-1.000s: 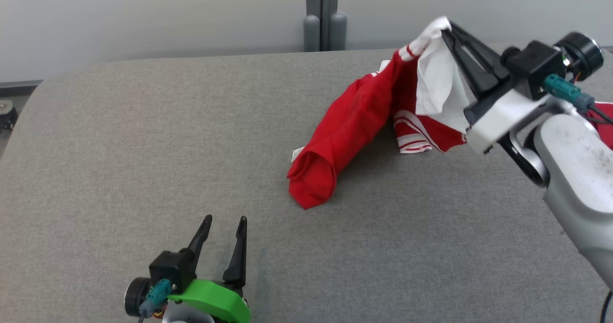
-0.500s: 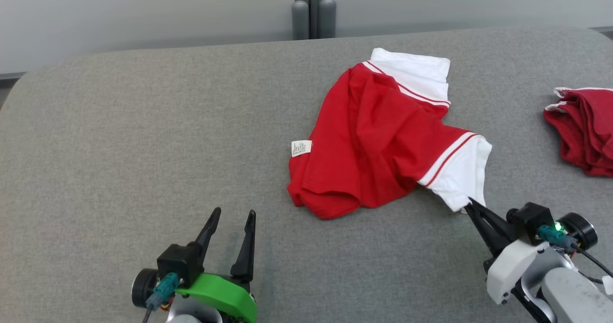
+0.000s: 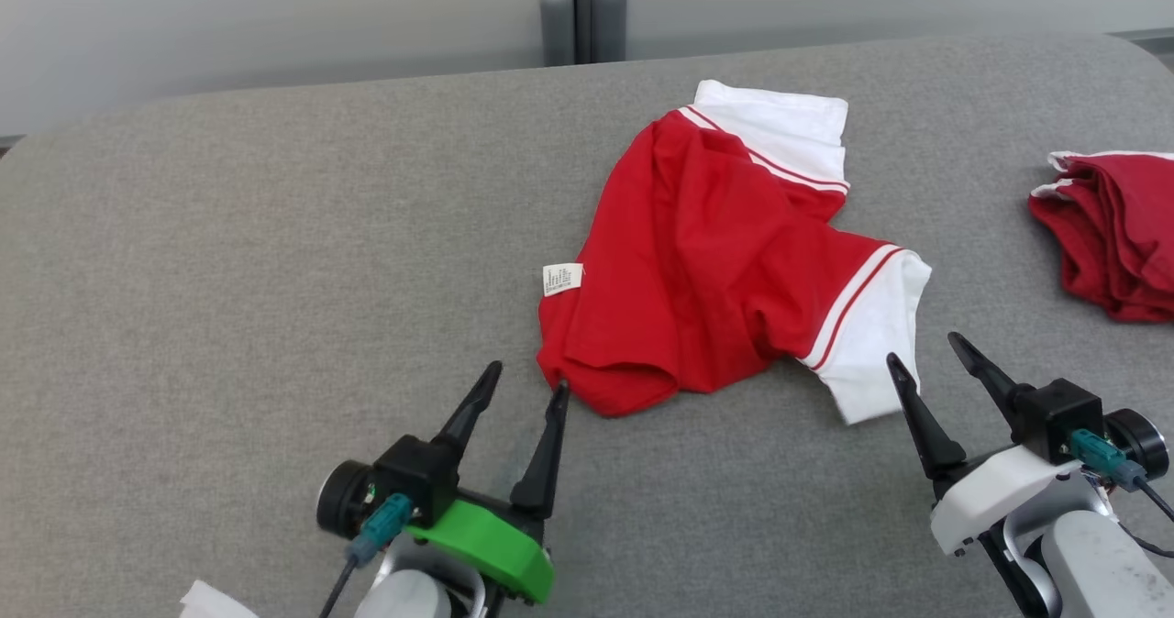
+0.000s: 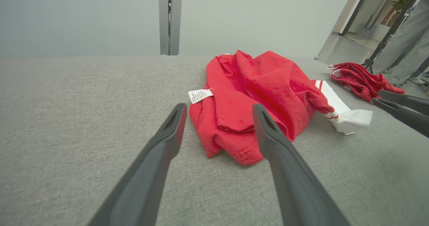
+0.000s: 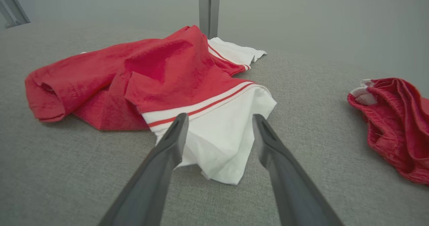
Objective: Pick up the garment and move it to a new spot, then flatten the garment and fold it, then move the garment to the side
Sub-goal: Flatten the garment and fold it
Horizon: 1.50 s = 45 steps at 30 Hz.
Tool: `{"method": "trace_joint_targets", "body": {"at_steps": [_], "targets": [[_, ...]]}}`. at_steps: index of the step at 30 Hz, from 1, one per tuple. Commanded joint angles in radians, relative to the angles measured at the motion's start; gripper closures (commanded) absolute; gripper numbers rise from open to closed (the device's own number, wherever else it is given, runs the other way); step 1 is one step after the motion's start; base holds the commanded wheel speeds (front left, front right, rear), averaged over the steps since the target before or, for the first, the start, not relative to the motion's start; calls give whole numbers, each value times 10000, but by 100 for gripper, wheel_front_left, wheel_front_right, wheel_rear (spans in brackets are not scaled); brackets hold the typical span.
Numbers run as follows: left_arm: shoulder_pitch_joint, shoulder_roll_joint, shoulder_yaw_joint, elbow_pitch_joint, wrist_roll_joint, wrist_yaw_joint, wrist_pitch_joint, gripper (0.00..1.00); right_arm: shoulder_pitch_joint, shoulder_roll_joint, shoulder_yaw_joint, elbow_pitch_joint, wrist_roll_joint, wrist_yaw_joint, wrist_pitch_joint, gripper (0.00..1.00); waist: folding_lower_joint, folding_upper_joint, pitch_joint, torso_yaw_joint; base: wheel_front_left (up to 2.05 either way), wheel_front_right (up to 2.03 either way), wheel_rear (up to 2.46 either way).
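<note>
The garment (image 3: 715, 270) is a red shirt with white, red-striped sleeves, lying crumpled on the grey table (image 3: 229, 279) right of centre. Its white label (image 3: 562, 279) sticks out on the left. My left gripper (image 3: 528, 377) stands open just short of the garment's near red hem (image 4: 234, 145), not touching it. My right gripper (image 3: 923, 347) is open too, its fingers close to the tip of the near white sleeve (image 5: 221, 142), which lies slack on the table. The left wrist view catches my right gripper (image 4: 376, 96) at its right edge.
A second heap of red cloth (image 3: 1110, 233) lies at the table's right edge. A grey post (image 3: 573, 13) stands behind the far edge. A person's legs (image 4: 402, 45) and a tripod stand beyond the table's right side. A white scrap (image 3: 215, 600) lies near my left arm.
My right gripper brought the garment down from the air, laid it spread on the table, then let go of the white sleeve and opened. The left gripper moved forward toward the hem. The camera shifted.
</note>
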Motion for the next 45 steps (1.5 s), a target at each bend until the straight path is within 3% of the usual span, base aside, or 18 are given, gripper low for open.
{"method": "trace_joint_targets", "body": {"at_steps": [1, 7, 13, 20, 33, 34, 36, 38, 45], "targets": [[-312, 36, -270, -101, -26, -48, 1, 0, 170, 121, -150, -244, -142, -16, -39, 0, 0, -1, 134, -105, 0, 0, 0], [-1259, 45, -1559, 231, 622, -42, 1, 0, 252, 516, -419, -806, -405, -16, -39, 0, 0, -1, 576, -451, 0, 0, 0], [-2142, 47, -2142, 1186, 1095, -42, 1, 0, 3, 726, -432, -834, -526, -16, -42, 0, 0, -1, 1063, -870, 0, 0, 0], [-2998, 56, -1961, 2646, 1874, 158, 1, 0, -206, 915, -349, -825, -612, -16, -41, 0, 0, -1, 1463, -1221, 0, 0, 0], [-3104, 101, -1643, 3362, 2173, 163, 2, 0, -282, 1096, -422, -793, -654, -16, -42, 0, 0, -1, 1564, -1179, 0, 0, 0], [-3106, 92, -1626, 3453, 2111, 154, 2, 30, -300, 1097, -404, -780, -657, -16, -43, 0, 0, -1, 1565, -1170, 0, 0, 0], [-3162, 77, -1619, 3562, 2045, 129, 2, 80, -342, 1114, -372, -760, -637, -16, -42, 0, 0, -1, 1577, -1168, 0, 0, 0], [-3219, 67, -1624, 3688, 1957, 92, 2, 100, -378, 1109, -352, -739, -612, -16, -43, 0, 0, -1, 1582, -1177, 0, 0, 0], [-3277, 49, -1533, 3371, 1683, 41, 2, 100, -365, 1058, -431, -690, -543, -16, -42, 0, 0, -1, 1531, -1124, 0, 0, 0]]}}
